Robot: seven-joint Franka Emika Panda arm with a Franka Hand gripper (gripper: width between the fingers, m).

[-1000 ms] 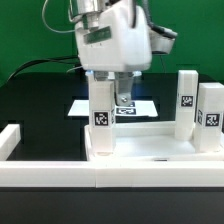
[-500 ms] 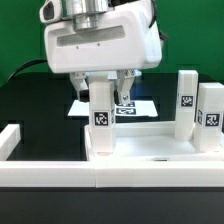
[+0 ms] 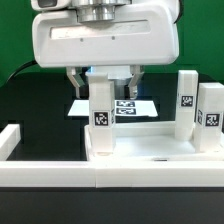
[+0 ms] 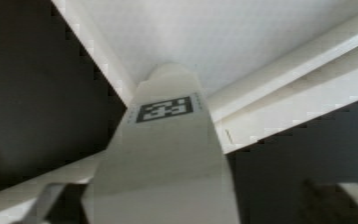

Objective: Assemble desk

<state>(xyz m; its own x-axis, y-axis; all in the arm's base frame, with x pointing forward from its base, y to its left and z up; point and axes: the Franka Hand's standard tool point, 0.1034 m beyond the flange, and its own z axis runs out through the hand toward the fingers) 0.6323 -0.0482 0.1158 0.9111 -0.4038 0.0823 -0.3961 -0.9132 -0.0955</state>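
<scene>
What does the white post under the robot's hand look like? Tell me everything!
The post is a white, square-sided leg, plastic by the look of it, with a small black-and-white tag on its side. It stands upright at a corner of the white panel, on the exterior view's left. The gripper hangs right over it, a finger on either side of its top, jaws wide. The fingers have not closed on it yet. The wrist view shows it between the fingers.

Black table before me, marker board lying flat near its middle, long low white rail along table's front, green wall behind table
</scene>
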